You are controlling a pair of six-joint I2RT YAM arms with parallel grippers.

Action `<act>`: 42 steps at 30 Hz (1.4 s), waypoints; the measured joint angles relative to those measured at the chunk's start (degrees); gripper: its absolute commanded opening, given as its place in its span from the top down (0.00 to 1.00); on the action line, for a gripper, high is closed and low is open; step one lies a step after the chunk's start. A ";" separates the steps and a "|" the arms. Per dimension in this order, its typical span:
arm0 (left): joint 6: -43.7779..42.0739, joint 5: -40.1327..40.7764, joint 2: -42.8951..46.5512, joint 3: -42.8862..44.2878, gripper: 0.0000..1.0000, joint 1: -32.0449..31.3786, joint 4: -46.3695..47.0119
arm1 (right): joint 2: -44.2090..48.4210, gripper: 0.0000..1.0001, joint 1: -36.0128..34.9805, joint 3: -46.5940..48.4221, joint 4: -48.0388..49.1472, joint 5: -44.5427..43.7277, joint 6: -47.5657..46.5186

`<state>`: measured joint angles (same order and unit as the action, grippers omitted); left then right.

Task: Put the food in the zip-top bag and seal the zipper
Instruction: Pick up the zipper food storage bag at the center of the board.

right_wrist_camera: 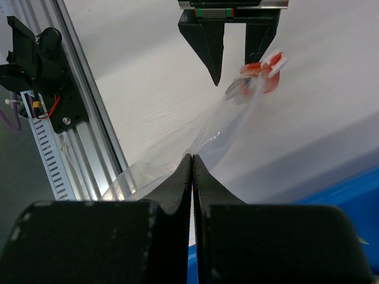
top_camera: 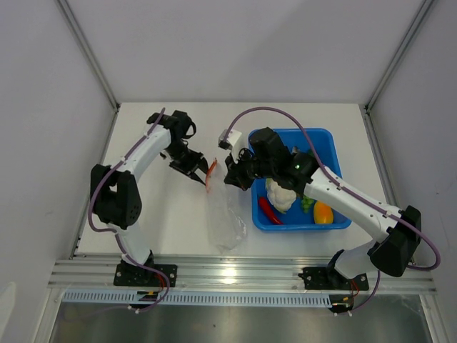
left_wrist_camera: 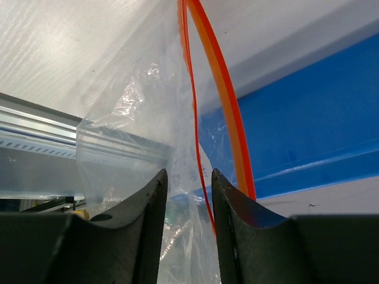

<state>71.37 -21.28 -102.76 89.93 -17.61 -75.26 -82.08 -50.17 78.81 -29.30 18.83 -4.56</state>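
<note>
The clear zip-top bag [top_camera: 226, 218] lies between the arms, its mouth lifted toward the grippers. Its red-orange zipper [top_camera: 208, 176] is at the upper left end. My left gripper [top_camera: 194, 170] is open; the bag film [left_wrist_camera: 136, 118] and the zipper [left_wrist_camera: 228, 106] pass between its parted fingers. My right gripper [top_camera: 230, 177] is shut on the bag's edge [right_wrist_camera: 177, 148], and the right wrist view shows the left gripper [right_wrist_camera: 240, 74] beyond it by the zipper's end [right_wrist_camera: 260, 77]. White cauliflower [top_camera: 282, 194], red chili [top_camera: 270, 209], green grapes [top_camera: 307, 204] and an orange-yellow pepper [top_camera: 323, 212] lie in the tray.
The blue tray [top_camera: 328, 139] stands right of the bag, close under the right arm; its wall shows in the left wrist view [left_wrist_camera: 308, 118]. An aluminium rail [top_camera: 235, 271] runs along the table's near edge. White walls enclose the table at the left, back and right.
</note>
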 measured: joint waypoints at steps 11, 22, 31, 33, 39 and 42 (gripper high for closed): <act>-0.81 -1.18 -1.14 -2.12 0.97 -1.60 2.49 | 0.00 1.00 -0.20 0.00 -0.04 -0.52 0.00; -7.76 2.49 -1.03 5.33 1.00 -2.01 6.36 | -0.44 0.78 -0.22 3.43 -3.41 -6.51 0.98; -22.71 7.45 8.33 5.64 0.99 -4.13 16.90 | 1.29 0.09 -0.22 6.14 -9.73 -11.80 5.31; -25.40 8.02 9.38 5.64 0.99 -5.16 17.62 | 1.68 0.01 -0.22 7.96 -11.23 -12.90 7.78; -34.99 13.05 9.88 7.10 0.99 -10.67 17.49 | 2.80 0.01 1.97 12.46 -13.86 -14.60 17.14; -38.47 17.42 10.32 7.26 0.99 -14.38 17.00 | 1.79 0.01 4.13 14.67 -16.02 -13.75 21.70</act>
<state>32.91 -3.86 -92.44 97.19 -31.99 -58.26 -80.29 -46.04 93.47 -45.32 5.08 17.15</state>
